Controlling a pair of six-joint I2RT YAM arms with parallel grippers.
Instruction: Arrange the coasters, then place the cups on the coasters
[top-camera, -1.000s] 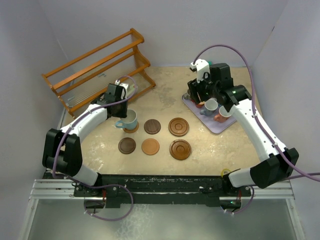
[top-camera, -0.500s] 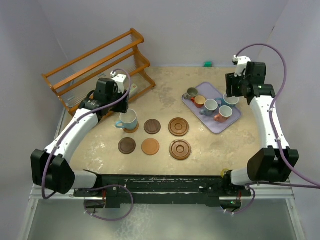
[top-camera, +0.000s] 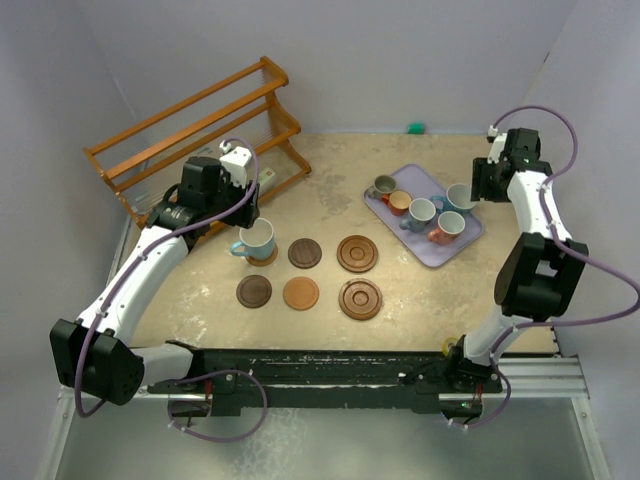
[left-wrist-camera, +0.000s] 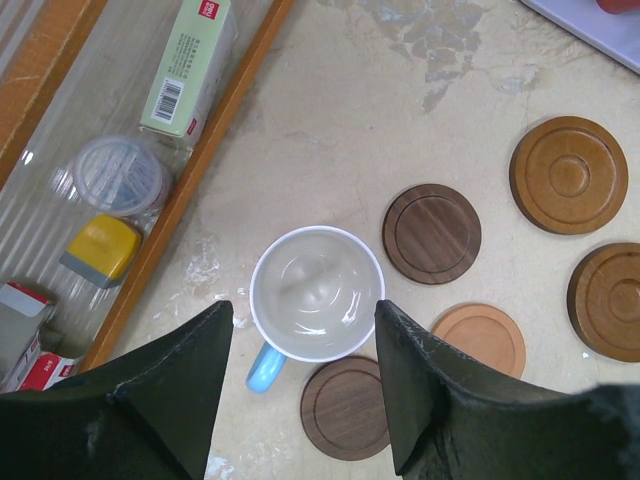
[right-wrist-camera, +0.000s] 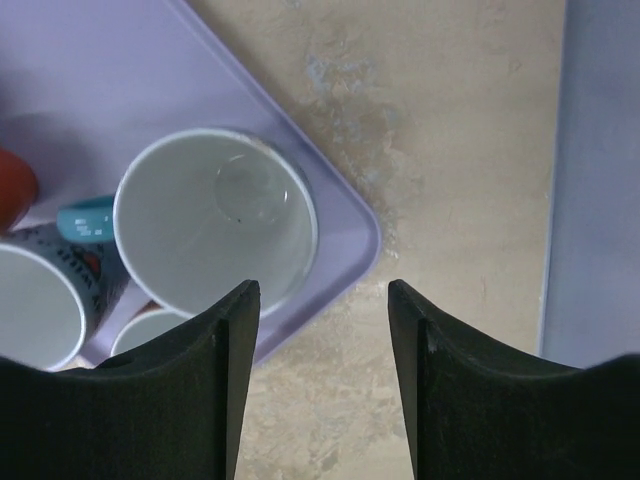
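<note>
A light-blue cup (top-camera: 256, 239) (left-wrist-camera: 317, 293) stands on a tan coaster (top-camera: 267, 258). My left gripper (top-camera: 228, 205) (left-wrist-camera: 303, 305) hangs open above it, touching nothing. Several more coasters lie in two rows to its right: a dark one (top-camera: 305, 253) (left-wrist-camera: 432, 233), a tan-orange one (top-camera: 300, 293) (left-wrist-camera: 483, 340) and a large ringed one (top-camera: 357, 253) (left-wrist-camera: 568, 175) among them. Several cups sit on the lavender tray (top-camera: 463, 236) (right-wrist-camera: 340, 215). My right gripper (top-camera: 487, 186) (right-wrist-camera: 322, 288) is open over the tray's right corner, beside a light-blue cup (top-camera: 460, 197) (right-wrist-camera: 215, 220).
A wooden rack (top-camera: 190, 130) stands at the back left, close to my left gripper. It holds a green box (left-wrist-camera: 190, 65), a round plastic lid (left-wrist-camera: 120, 175) and a yellow item (left-wrist-camera: 100, 248). A small green thing (top-camera: 415, 127) lies by the back wall.
My left gripper opened off the light-blue cup, left it on its coaster and rose. My right arm swung from over the tray's left cups to its right corner.
</note>
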